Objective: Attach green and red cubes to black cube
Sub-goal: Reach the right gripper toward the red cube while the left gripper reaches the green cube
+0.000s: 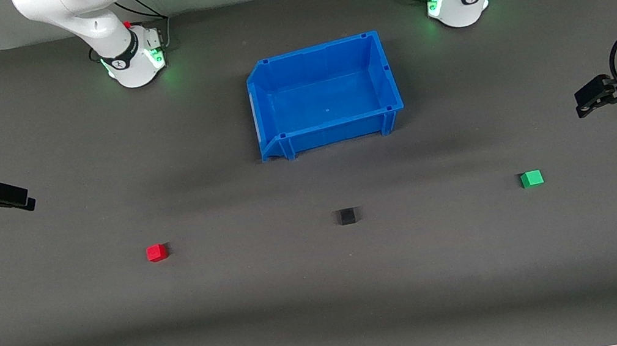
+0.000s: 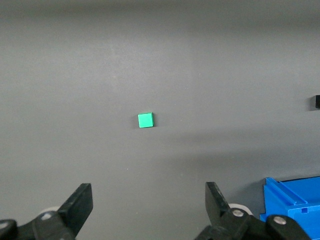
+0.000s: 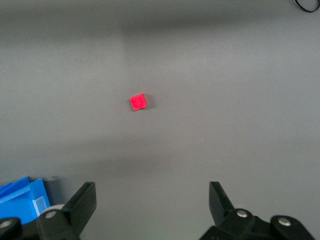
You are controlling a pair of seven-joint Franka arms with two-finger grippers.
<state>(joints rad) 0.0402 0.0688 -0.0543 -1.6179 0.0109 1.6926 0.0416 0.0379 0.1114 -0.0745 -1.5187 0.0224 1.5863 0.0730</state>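
Nearest the front camera, three small cubes lie in a loose row on the dark desk (image 1: 327, 294), all well apart from one another. The red cube (image 1: 157, 252) sits toward the right arm's end, the black cube (image 1: 346, 216) in the middle, and the green cube (image 1: 531, 178) toward the left arm's end. None touches another, so no attaching has begun; the task looks to be at its very first step, with both coloured cubes yet to be picked up.

Farther from the camera than the black cube stands an empty blue bin (image 1: 270, 89) (it seems to play no part in the joining itself).

At the desk's two ends the arms hang above the surface. The right pincer (image 1: 9, 197) is over bare desk at the right arm's end, and its wrist view shows both fingers (image 3: 82, 205) spread wide with nothing between them, the red cube (image 3: 138, 102) lying in plain sight on the desk ahead. The left pincer (image 1: 590, 97) hovers over the left arm's end in the same way: fingers (image 2: 80, 205) wide apart, empty, with the green cube (image 2: 145, 120) centred in its wrist view and the black cube (image 2: 317, 102) just showing at the picture's edge.

The next move probably calls for each pincer to descend squarely over its own cube, straddle two flat faces, and close before carrying it toward the black one.
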